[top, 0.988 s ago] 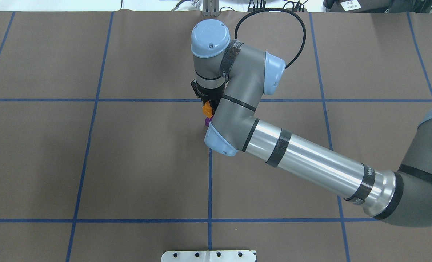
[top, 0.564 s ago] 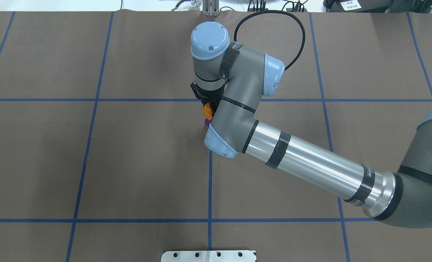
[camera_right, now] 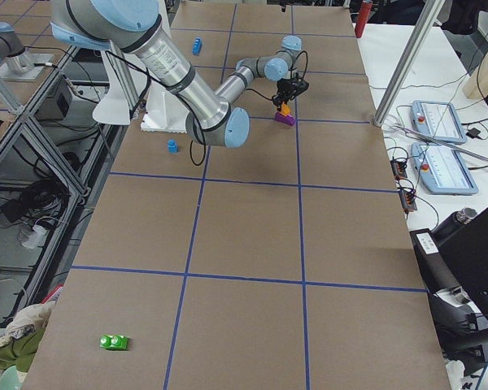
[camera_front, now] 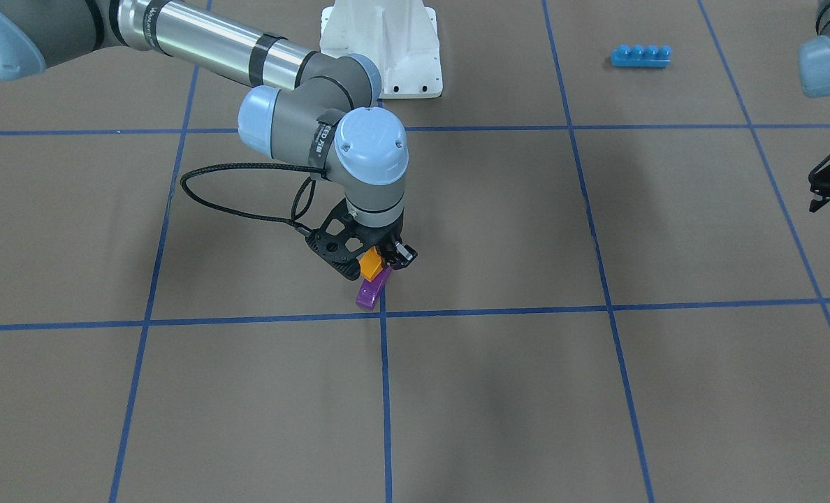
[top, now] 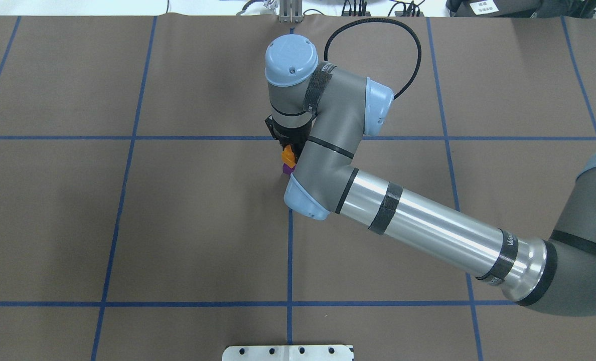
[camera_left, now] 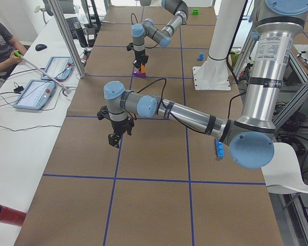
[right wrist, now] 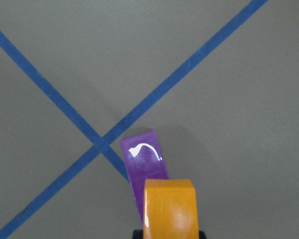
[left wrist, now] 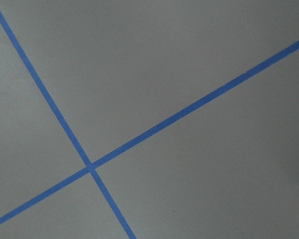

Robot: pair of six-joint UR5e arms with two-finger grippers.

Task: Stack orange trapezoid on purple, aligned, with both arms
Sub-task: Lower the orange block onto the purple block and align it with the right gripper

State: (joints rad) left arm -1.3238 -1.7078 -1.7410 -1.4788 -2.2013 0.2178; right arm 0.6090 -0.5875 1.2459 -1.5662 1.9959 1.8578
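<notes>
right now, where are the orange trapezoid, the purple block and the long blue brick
orange trapezoid [camera_front: 369, 266]: exterior front-facing view, on its side face
purple block [camera_front: 372, 290]: exterior front-facing view, middle of its glossy upper face
long blue brick [camera_front: 640, 57]: exterior front-facing view, middle of its body below the studs

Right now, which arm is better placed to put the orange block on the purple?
Right. The right gripper holds the orange trapezoid directly over the purple block; the left gripper hangs far away.
</notes>
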